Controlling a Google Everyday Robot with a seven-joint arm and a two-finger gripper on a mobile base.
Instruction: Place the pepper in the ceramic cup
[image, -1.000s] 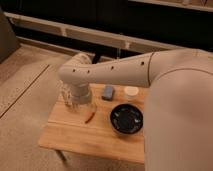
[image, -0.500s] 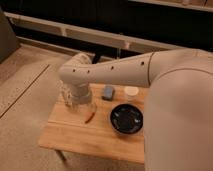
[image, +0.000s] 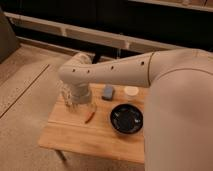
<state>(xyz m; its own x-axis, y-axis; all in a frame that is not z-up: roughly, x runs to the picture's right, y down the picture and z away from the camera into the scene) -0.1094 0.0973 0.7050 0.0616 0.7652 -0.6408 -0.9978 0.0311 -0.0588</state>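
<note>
The pepper (image: 90, 117) is a small slim orange-red chili lying on the wooden table (image: 75, 137), left of the middle. The ceramic cup (image: 131, 91) is a small white round cup standing at the back of the table, right of the pepper and apart from it. My arm reaches in from the right, and my gripper (image: 76, 103) hangs below the wrist over the table's back left part. It is just left of and behind the pepper, which lies free on the wood.
A wide black bowl (image: 126, 119) sits right of the pepper, in front of the cup. A small blue-grey block (image: 108, 92) lies at the back between gripper and cup. A pale upright object (image: 66, 96) stands by the gripper. Floor surrounds the small table.
</note>
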